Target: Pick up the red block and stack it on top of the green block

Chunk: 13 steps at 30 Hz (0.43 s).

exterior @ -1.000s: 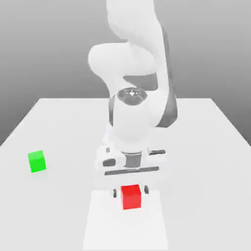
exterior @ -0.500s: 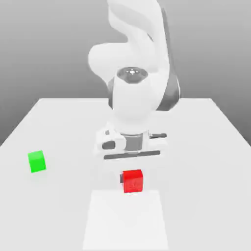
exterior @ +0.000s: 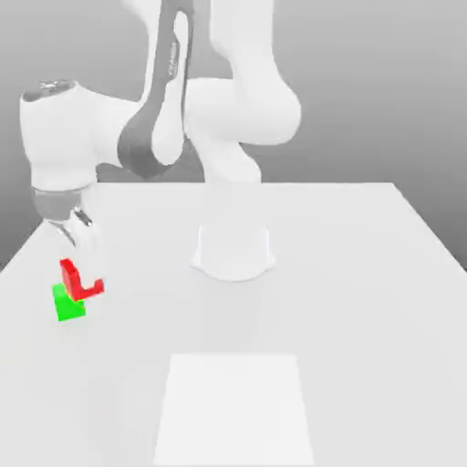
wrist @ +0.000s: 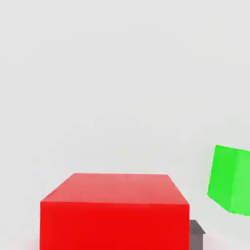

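The red block (exterior: 69, 276) hangs tilted just above the table at the exterior view's left, with my gripper (exterior: 84, 273) shut on it; one white finger covers part of it. Directly below and slightly in front sits the green block (exterior: 68, 305) on the table; the red block overlaps its upper edge, and whether they touch I cannot tell. In the hand view the red block (wrist: 114, 210) is close up between the fingers, the green block (wrist: 232, 186) lies off to one side of it, and a grey fingertip (wrist: 197, 234) shows beside the red block.
The arm's white base (exterior: 233, 252) stands at the middle of the white table (exterior: 365, 274). A brighter square patch (exterior: 233, 406) lies on the table near its front edge. The table's left edge runs close to the blocks.
The gripper closed on the red block at the front centre, lifted it, and the arm swung it to the exterior view's left, over the green block. The green block has not moved.
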Available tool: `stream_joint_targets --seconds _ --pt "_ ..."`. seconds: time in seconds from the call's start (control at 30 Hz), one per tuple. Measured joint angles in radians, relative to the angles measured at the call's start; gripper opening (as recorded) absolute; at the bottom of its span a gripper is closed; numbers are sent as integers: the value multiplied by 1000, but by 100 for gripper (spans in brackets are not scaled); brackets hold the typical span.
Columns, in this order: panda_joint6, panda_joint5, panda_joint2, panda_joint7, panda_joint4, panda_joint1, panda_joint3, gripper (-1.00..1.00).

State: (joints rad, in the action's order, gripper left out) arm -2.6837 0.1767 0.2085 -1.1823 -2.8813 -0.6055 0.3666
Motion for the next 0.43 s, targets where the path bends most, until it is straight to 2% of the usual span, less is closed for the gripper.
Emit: stream_joint_targets --seconds 0.07,0.13,0.23,0.3,0.33,0.43 --pt "6 12 7 -49 0 -68 37 -100" --pt "-33 -15 -36 -44 3 -74 58 -100" --pt "-124 -103 -133 13 5 -48 71 -100" --pt "-189 -195 -206 77 7 -35 61 -100" --pt "-220 -248 -242 114 8 -43 38 100" --pt "-220 -248 -242 114 8 -41 38 100"
